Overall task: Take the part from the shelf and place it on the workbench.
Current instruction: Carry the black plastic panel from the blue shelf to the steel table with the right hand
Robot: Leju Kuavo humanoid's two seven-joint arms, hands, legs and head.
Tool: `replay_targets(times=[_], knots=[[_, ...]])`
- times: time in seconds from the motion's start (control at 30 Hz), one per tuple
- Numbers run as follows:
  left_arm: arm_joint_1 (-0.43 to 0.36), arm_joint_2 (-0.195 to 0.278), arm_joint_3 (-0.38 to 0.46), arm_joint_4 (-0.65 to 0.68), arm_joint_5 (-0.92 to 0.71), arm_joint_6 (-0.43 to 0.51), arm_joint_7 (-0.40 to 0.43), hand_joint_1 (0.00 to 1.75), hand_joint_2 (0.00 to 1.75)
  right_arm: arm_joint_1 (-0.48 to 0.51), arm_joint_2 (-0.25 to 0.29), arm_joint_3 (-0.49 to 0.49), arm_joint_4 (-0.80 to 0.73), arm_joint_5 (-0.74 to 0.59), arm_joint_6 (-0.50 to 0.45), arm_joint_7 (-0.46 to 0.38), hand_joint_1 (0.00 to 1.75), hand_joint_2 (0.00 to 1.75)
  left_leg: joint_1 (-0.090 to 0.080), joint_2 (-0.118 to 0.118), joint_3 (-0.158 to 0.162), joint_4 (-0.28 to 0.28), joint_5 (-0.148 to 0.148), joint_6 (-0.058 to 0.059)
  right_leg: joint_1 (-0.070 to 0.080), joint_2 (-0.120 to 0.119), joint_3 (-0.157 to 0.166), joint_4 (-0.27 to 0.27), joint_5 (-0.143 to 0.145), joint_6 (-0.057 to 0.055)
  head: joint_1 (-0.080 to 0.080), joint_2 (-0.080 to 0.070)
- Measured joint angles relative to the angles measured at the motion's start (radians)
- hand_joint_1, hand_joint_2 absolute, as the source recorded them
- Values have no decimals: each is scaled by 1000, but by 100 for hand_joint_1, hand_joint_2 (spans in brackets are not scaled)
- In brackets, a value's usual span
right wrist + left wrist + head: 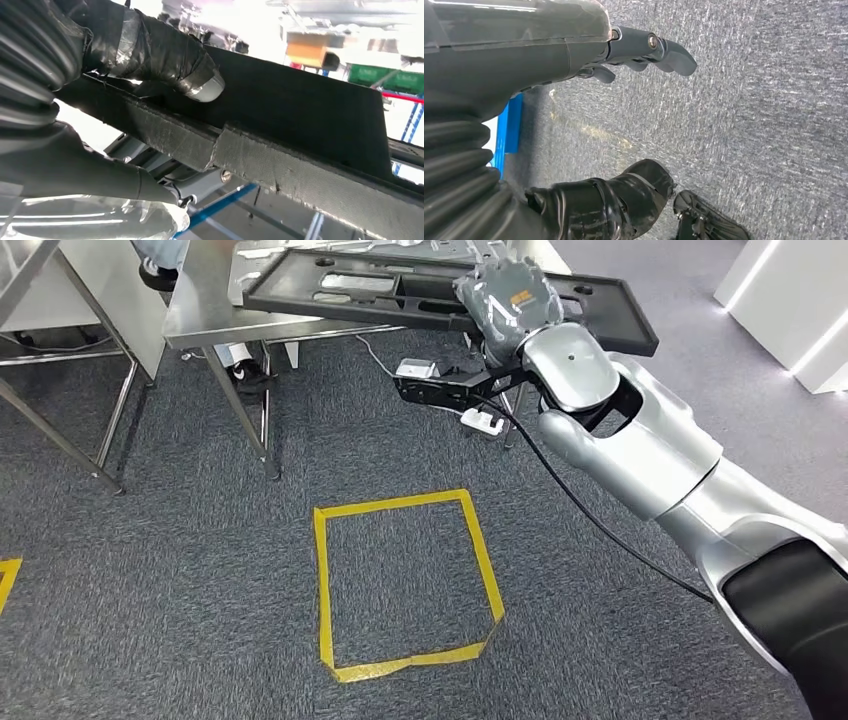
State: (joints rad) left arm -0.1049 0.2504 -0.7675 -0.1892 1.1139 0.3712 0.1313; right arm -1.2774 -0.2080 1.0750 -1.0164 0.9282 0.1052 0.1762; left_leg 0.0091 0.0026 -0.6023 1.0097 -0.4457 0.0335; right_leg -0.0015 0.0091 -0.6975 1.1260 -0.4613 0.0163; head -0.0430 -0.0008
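Note:
The part is a long, flat black panel with cut-outs. It lies level over the shiny metal workbench at the top of the head view, and one end sticks out past the bench to the right. My right hand grips that end from the side. In the right wrist view the taped thumb presses on one face of the panel, and the other fingers lie under its thick edge. My left hand hangs over grey carpet with its fingers apart and nothing in it.
A yellow tape square marks the carpet in front of me. Under the bench are its slanted legs, a white power strip and cables. Another metal frame stands at the left, and a white unit at the far right.

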Motion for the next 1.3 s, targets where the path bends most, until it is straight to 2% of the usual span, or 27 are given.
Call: replay_targets(times=[0.07,0.1,0.13,0.17,0.23,0.27,0.3,0.4,0.47,0.5,0.57,0.6,0.63,0.67,0.73,0.77,0.8,0.9,0.97,1.0,1.07,1.1,1.13,1.17,1.23,1.3], knots=[[-1,-1,0,0,0,0,0,0,175,2,-2,0,1,0,0,0,175,175,0,0,-1,0,1,2,-1,0,-59,129,-57,5,1,0],[0,-1,0,0,0,0,-1,0,175,5,-2,0,1,0,0,-1,175,175,0,0,-1,1,0,3,-2,-1,-81,175,-69,7,1,0],[0,-2,0,0,0,0,-1,0,175,8,-3,0,2,0,0,-1,175,175,0,-1,-1,3,-1,3,-3,-1,-86,184,-61,8,1,0],[0,-3,0,0,0,0,-1,0,175,9,-3,0,2,0,0,-1,175,175,0,-2,-1,6,-3,2,-4,-1,-69,151,-36,8,1,0],[0,-5,0,0,-1,-1,-3,0,175,6,-4,0,3,0,0,-1,175,175,-1,-6,-3,15,-9,-4,-6,-2,1,18,22,4,1,0],[-1,-6,0,0,-2,-1,-4,0,175,3,-4,0,4,0,-1,-1,175,175,-2,-7,-6,20,-13,-9,-6,-2,29,-38,37,0,0,0],[-1,-5,0,0,-3,-2,-6,0,175,1,-4,0,4,0,-1,-2,175,175,-4,-7,-8,23,-15,-13,-5,-2,46,-70,42,-4,0,0],[0,-5,0,0,-10,-7,-17,0,175,0,-4,0,5,1,-1,-5,175,175,-3,-8,-12,23,-16,-27,-2,-1,51,-84,41,-18,0,0],[0,-5,0,0,-11,-9,-24,0,175,-1,-4,0,6,2,-1,-5,175,175,0,-7,-27,57,-40,-38,-7,-2,54,-91,44,-30,-3,0],[0,-4,0,0,-12,-10,-27,0,175,-1,-4,0,6,2,-1,-5,175,175,1,-7,-47,100,-65,-43,-8,-3,56,-93,44,-34,-5,0],[-1,-4,0,0,-12,-10,-34,0,175,-1,-4,0,8,3,-1,-7,175,175,3,-7,-109,227,-121,-50,-8,-3,56,-93,43,-38,-7,0],[-1,-4,0,0,-12,-11,-37,0,175,0,-4,1,9,3,-1,-8,175,175,3,-7,-136,277,-133,-52,-8,-2,56,-93,43,-38,-7,0],[0,-4,0,0,-13,-12,-38,0,175,1,-4,1,10,4,-1,-10,175,175,4,-7,-149,296,-128,-53,-7,-2,56,-92,42,-38,-7,0],[0,-4,0,0,-13,-12,-39,0,175,1,-2,2,12,4,-1,-12,175,175,4,-6,-143,273,-103,-52,-7,-2,57,-92,41,-38,-7,0],[-1,-3,0,0,-14,-13,-41,0,175,0,1,2,14,4,-1,-13,175,175,4,-6,-86,145,-32,-48,-7,-2,60,-91,39,-35,-7,0],[-2,-3,-1,0,-14,-13,-41,0,175,-3,3,2,15,4,-1,-13,175,175,1,-6,-56,82,-11,-45,-6,-1,60,-91,38,-32,-7,0],[-2,-2,-1,0,-14,-13,-42,0,175,-5,4,2,16,4,-1,-13,175,175,-1,-7,-37,42,-1,-41,-5,-2,59,-91,37,-27,-7,0],[-3,-2,-4,0,-14,-13,-42,0,175,-10,5,4,21,5,-1,-14,175,175,-7,-9,-27,19,-1,-26,-3,-3,57,-93,38,-12,-6,0],[-2,-3,-7,0,-14,-13,-42,0,175,-11,6,4,25,5,-1,-15,175,175,-3,-9,-20,10,2,-17,-3,-4,49,-73,22,-3,-4,0],[-2,-3,-8,0,-14,-13,-42,0,175,-13,6,5,26,5,-1,-15,175,175,-1,-8,-16,6,3,-12,-2,-4,32,-36,1,1,-3,0],[-3,-3,-9,0,-13,-13,-42,0,175,-14,7,5,28,6,-2,-16,175,175,-1,-8,-13,5,0,-3,-2,-5,-26,83,-50,5,-1,0],[-3,-3,-9,0,-13,-12,-42,0,175,-12,8,5,29,6,-2,-17,175,175,-1,-8,-13,7,-2,1,-2,-5,-54,136,-64,5,-1,0],[-3,-3,-10,0,-12,-11,-42,0,175,-10,8,7,31,6,-2,-19,175,175,-2,-9,-12,9,-5,3,-3,-5,-70,161,-62,5,0,0],[-3,-4,-10,0,-12,-10,-42,0,175,-8,9,8,34,7,-2,-20,175,175,-2,-10,-10,11,-8,4,-3,-5,-68,149,-43,3,0,0],[-3,-4,-13,0,-13,-6,-42,0,175,-7,12,11,39,8,-4,-21,175,175,-2,-12,-6,18,-17,1,-3,-5,-23,43,18,-4,0,0],[-3,-4,-15,0,-13,-2,-41,0,175,-9,19,11,43,10,-7,-22,175,175,-5,-14,-9,25,-25,-7,-1,-5,25,-54,46,-11,-1,0]])
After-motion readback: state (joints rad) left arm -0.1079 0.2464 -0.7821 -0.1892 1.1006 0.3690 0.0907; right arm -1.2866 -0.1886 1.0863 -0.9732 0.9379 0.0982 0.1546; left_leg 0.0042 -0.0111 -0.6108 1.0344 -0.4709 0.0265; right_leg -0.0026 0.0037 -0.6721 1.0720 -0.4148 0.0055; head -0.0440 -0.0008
